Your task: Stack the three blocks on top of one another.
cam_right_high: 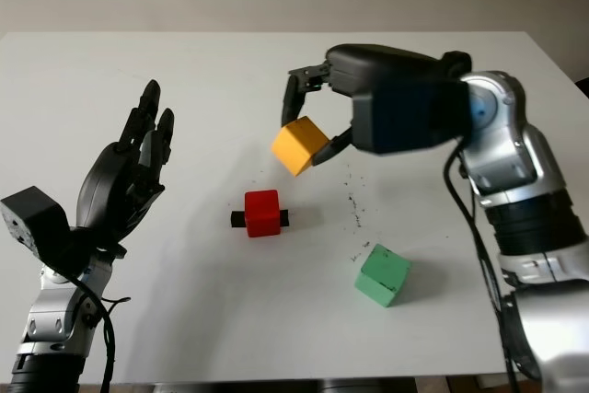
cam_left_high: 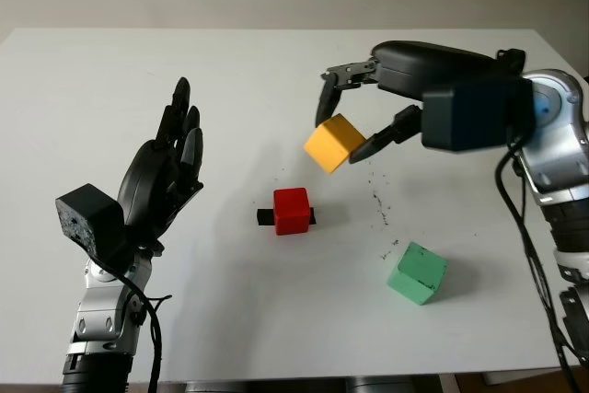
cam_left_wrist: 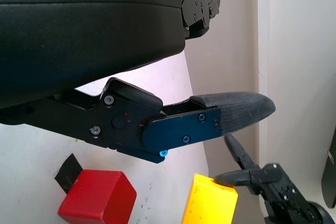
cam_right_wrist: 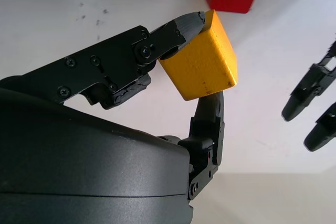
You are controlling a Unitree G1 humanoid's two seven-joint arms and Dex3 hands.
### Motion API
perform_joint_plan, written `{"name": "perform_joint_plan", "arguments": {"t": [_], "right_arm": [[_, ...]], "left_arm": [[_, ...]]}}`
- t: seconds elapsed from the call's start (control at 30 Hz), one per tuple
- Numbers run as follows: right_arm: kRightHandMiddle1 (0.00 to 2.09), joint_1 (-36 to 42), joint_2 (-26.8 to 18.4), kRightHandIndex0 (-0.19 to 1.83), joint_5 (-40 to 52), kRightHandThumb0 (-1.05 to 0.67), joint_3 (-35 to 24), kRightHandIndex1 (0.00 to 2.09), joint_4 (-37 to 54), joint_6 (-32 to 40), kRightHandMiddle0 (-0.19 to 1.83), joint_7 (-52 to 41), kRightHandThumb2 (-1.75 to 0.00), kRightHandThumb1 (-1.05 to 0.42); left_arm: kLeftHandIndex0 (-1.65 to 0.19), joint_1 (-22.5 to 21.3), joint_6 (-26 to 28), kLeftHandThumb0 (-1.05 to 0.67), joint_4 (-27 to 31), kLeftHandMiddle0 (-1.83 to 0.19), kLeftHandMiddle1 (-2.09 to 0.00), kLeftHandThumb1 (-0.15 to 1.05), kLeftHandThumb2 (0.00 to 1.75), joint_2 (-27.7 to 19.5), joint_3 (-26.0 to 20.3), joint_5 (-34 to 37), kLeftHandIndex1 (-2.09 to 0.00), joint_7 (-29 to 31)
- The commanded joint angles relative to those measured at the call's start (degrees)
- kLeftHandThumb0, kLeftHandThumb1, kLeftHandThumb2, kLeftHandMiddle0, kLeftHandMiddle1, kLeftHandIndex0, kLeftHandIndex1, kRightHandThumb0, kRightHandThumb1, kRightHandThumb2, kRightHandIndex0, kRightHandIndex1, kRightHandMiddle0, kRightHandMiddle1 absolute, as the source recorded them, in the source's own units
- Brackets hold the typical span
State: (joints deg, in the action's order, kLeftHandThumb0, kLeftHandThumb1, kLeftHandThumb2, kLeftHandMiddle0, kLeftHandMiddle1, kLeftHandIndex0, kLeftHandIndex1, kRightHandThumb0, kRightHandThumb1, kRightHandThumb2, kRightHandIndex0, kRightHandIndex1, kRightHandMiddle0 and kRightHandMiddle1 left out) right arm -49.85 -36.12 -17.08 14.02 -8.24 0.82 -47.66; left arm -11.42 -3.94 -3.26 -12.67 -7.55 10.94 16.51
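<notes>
Sitting under everything: white table (cam_left_high: 230,319). Hovering open over its near-left part: left hand (cam_left_high: 164,167), holding nothing. Pinching the yellow block (cam_left_high: 335,143) between fingertips (cam_right_wrist: 189,23), tilted and lifted clear of the table: right hand (cam_left_high: 354,112). Lying near and below that hand, toward the left hand: red block (cam_left_high: 292,210), sitting on a black marker strip (cam_left_high: 264,217). Lying well nearer the robot, to the left of the right forearm: green block (cam_left_high: 417,272).

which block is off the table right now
The yellow block, pinched in the right hand above the table. The red block and green block both sit on the table.
</notes>
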Motion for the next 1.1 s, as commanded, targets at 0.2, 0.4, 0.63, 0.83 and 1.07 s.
{"name": "perform_joint_plan", "arguments": {"t": [0.2, 0.4, 0.63, 0.83, 1.07], "right_arm": [[1.63, -3.2, 3.4, 0.23, -3.2, -0.38, 4.5, 0.04, 5.4, 11.8, 0.26, -4.3, -0.06, -0.97], [1.66, -2.9, 5.1, 0.26, -6.4, -0.38, 7.6, 0.06, 7.4, 15.6, 0.26, -4.8, -0.05, -0.97], [1.61, -3.0, 7.2, 0.26, -9.0, -0.38, 9.6, 0.06, 9.3, 22.2, 0.25, -5.1, -0.06, -0.97], [1.56, -2.4, 8.7, 0.27, -10.7, -0.38, 10.8, 0.06, 11.3, 27.8, 0.24, -5.1, -0.06, -0.98], [1.57, -2.2, 8.9, 0.25, -12.0, -0.39, 12.1, 0.05, 12.4, 31.2, 0.21, -5.8, -0.06, -0.99]], "left_arm": [[0.19, -0.1, -1.3, -0.79, -0.5, 0.19, 0.00, 1.05, 0.64, 1.0, -0.3, 0.3, 0.00, -0.6], [0.19, -0.1, -1.2, -0.79, -0.3, 0.19, 0.00, 1.05, 0.65, 1.5, -0.1, 0.3, 0.00, -0.9], [0.19, -0.3, -1.2, -0.80, -0.5, 0.19, 0.00, 1.05, 0.64, 2.3, -0.1, 0.2, 0.00, -1.7], [0.19, -0.3, -2.4, -0.80, -1.1, 0.19, 0.00, 1.05, 0.63, 2.9, 0.0, 0.3, 0.00, -1.8], [0.19, 0.0, -3.1, -0.80, -1.2, 0.19, 0.00, 1.05, 0.63, 3.1, 0.0, 0.3, 0.00, -1.8]]}}
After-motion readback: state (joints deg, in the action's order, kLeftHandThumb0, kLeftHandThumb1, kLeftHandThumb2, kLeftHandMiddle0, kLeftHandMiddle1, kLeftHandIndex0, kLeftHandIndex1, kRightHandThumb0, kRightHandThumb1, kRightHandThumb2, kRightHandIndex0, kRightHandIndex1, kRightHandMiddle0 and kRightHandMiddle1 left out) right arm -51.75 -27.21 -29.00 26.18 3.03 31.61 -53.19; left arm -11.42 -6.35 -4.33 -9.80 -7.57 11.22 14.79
